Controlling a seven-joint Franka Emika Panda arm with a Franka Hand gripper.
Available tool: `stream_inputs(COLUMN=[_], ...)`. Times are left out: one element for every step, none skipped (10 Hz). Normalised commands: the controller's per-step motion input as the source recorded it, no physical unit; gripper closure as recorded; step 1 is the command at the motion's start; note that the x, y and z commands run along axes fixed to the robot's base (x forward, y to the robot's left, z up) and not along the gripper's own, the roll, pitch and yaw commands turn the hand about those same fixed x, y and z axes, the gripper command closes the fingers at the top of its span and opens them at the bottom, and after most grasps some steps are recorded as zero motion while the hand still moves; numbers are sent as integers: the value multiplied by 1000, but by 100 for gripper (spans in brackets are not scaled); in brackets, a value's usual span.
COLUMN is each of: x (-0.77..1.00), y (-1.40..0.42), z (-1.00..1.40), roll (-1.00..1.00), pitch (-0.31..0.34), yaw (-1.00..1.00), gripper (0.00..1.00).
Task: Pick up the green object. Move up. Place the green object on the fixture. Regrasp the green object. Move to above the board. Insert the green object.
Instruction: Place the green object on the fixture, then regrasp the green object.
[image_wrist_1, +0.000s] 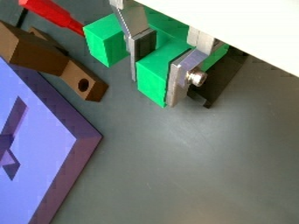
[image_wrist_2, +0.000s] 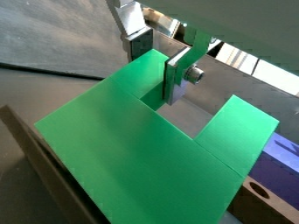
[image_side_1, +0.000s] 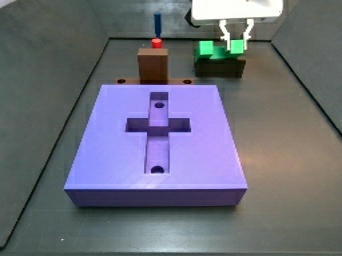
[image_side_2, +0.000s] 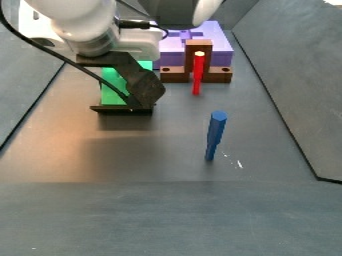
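The green object (image_side_1: 214, 50) sits on the fixture (image_side_1: 221, 68), far side of the floor at approx. 1 o'clock from the board (image_side_1: 158, 140) in a side view. The gripper (image_side_1: 235, 41) is directly over it, fingers (image_wrist_1: 177, 80) down around the piece. In a wrist view one silver plate lies against a green arm and the other plate stands at the far side of a green wall, so the fingers look closed on the green object — but I cannot see if the pads really press, so it is a judgement only.

Step in hand, I think: place on the fixture is done or nearly done, and the release is about to start. The piece is not yet let go; its bottom is in the fixture's channel in the side view.

Next move needs: the fingers to open, then back away, leaving the piece on the fixture. After the regrasp, travel toward 7 o'clock to above the cross recess (image_side_1: 156, 125) of the board.

Risk — the brown block (image_side_1: 154, 65) w/ a separate red peg behind it stands just at 9 o'clock of the fixture, so the path should stay high.
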Motion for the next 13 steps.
stream_inputs(x=[-17,-9,0,0,146,280,383,320,191,126,0,-23,-197], y=[31,0,0,0,0,-26,-49,0,20,66,0,0,0], z=[-31,0,0,0,-89,-71,-86,-106,-66,200,620,749,680], roll=[0,194,0,0,0,26,206,149,0,89,554,709,843], pitch=[0,0,0,0,6,69,140,129,29,71,11,0,0], yaw=[-100,-31,0,0,-9,0,-60,-34,-9,-37,-94,-89,-77], gripper=[100,100,100,0,0,0,0,0,0,0,0,0,0])
